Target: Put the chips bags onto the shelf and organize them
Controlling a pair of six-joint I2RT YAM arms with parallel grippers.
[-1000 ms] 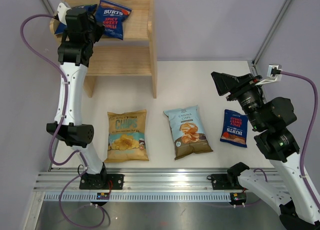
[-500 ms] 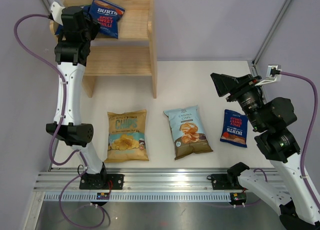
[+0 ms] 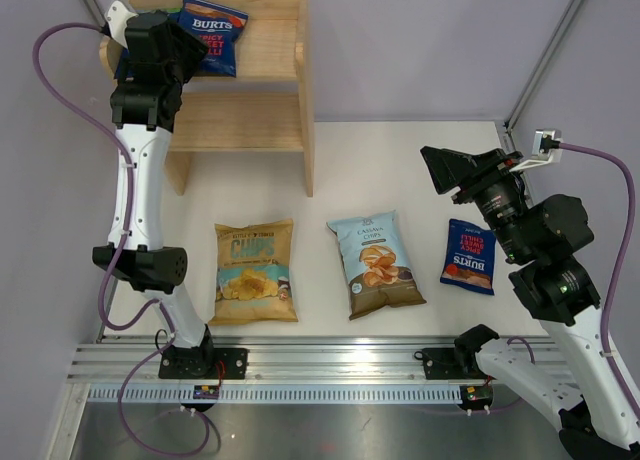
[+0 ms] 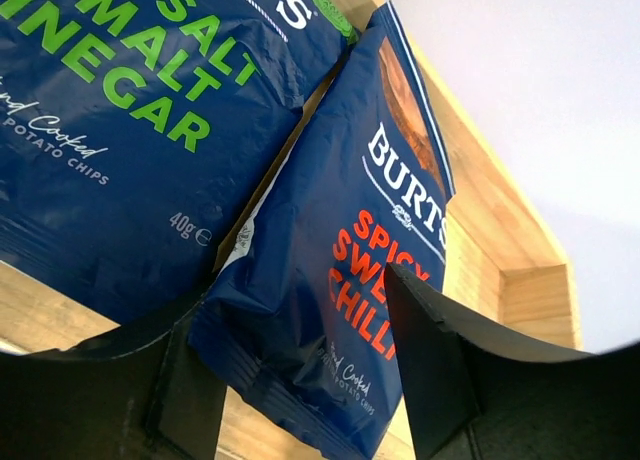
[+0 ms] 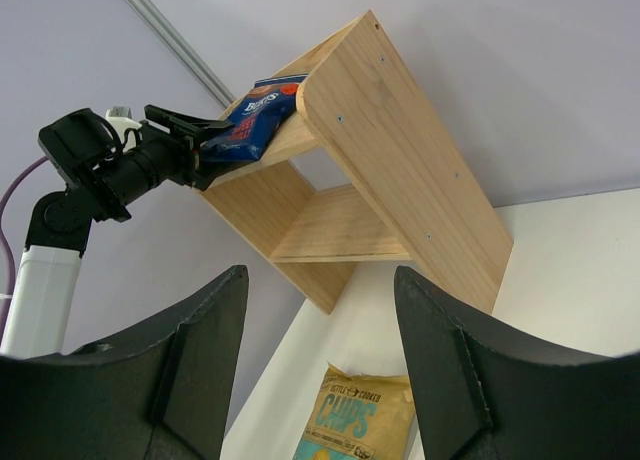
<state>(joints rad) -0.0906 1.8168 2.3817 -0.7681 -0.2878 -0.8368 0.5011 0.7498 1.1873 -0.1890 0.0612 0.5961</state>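
My left gripper (image 3: 186, 42) is up at the top tier of the wooden shelf (image 3: 250, 120). Its fingers are opening around the lower end of a dark-blue BURTS Spicy Sweet Chilli bag (image 4: 330, 280), which stands on the top tier (image 3: 212, 35). The bag leans against a BURTS Sea Salt and Malt Vinegar bag (image 4: 130, 110) to its left. A yellow CHIPS bag (image 3: 254, 272), a Cassava Chips bag (image 3: 375, 263) and a third BURTS bag (image 3: 470, 255) lie flat on the table. My right gripper (image 3: 442, 170) is open and empty, raised above the table right of the Cassava bag.
The shelf's lower tier (image 5: 345, 225) holds nothing. The shelf stands at the back left against the purple wall. A metal rail (image 3: 330, 365) runs along the near table edge. The right wrist view shows the yellow bag (image 5: 365, 420) below the open fingers.
My left gripper has carried the Spicy Sweet Chilli bag leftward along the top tier and turned it more upright, closer to the other bag. The right arm has not moved.
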